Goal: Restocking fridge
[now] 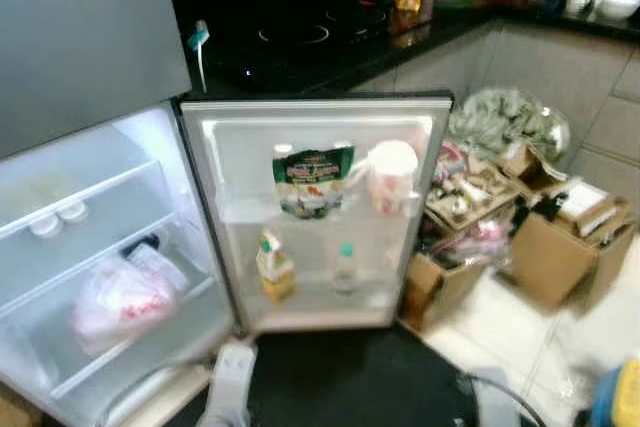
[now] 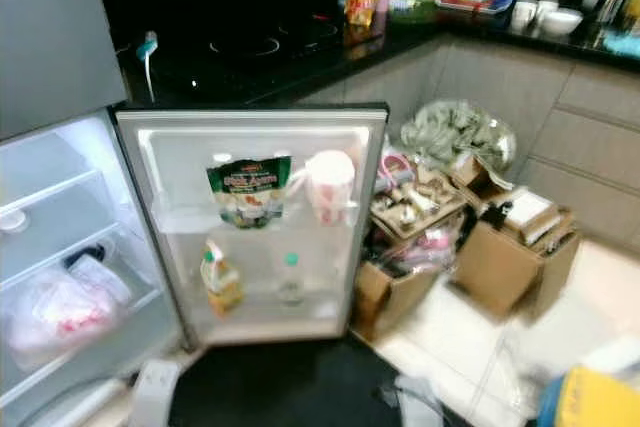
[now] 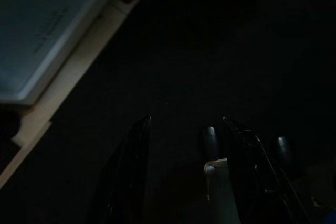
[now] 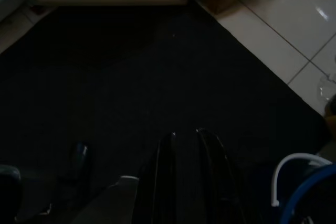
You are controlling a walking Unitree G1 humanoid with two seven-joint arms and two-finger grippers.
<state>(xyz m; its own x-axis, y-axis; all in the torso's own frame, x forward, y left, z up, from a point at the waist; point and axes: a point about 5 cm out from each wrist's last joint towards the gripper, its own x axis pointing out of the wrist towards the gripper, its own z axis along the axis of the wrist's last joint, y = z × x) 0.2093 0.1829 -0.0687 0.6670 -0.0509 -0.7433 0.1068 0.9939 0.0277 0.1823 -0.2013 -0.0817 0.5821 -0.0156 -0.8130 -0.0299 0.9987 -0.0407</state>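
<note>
Left end effector point(image 3: 184, 166): fingers apart, empty, above dark mat point(image 4: 131, 77). Right end effector point(image 4: 186, 171): fingers narrow, empty, above same mat. Fridge point(image 1: 90, 247) stood open; door point(image 1: 310, 207) held green pouch point(image 1: 312, 179), juice carton point(image 1: 274, 267); white bag point(image 1: 120, 297) on inner shelf.

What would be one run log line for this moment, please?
fridge door: open | door shelves: green pouch, juice carton | left gripper: idle over dark mat | right gripper: idle
</note>
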